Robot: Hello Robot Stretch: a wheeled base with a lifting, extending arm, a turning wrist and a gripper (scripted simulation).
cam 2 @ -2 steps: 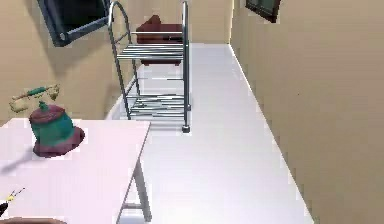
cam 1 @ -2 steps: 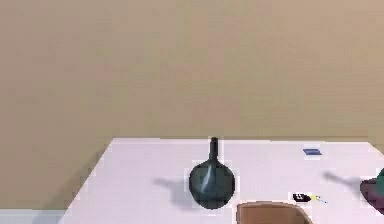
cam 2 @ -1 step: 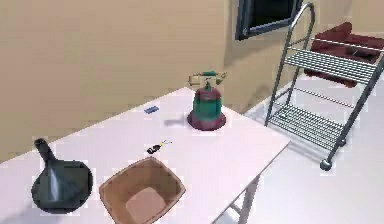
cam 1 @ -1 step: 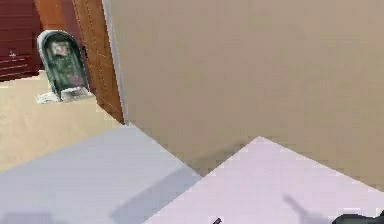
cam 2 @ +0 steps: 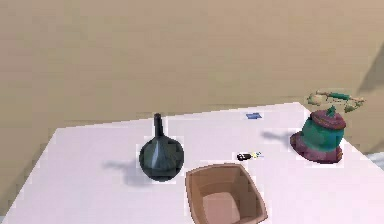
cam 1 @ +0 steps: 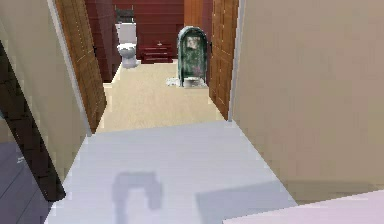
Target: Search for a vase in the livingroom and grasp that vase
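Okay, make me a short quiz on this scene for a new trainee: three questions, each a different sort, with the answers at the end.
1. Multiple choice: in the arm side view, what stands on the white table to the left of the brown open box?
A) a dark vase with a round body and thin neck
B) a red mug
C) a stack of books
2. True or false: the teal and maroon object lies inside the box.
3. Fill in: in the forward view, the white toilet stands to the ___ of the green object.

Key: 1 A; 2 false, it stands on the table apart from the box; 3 left.
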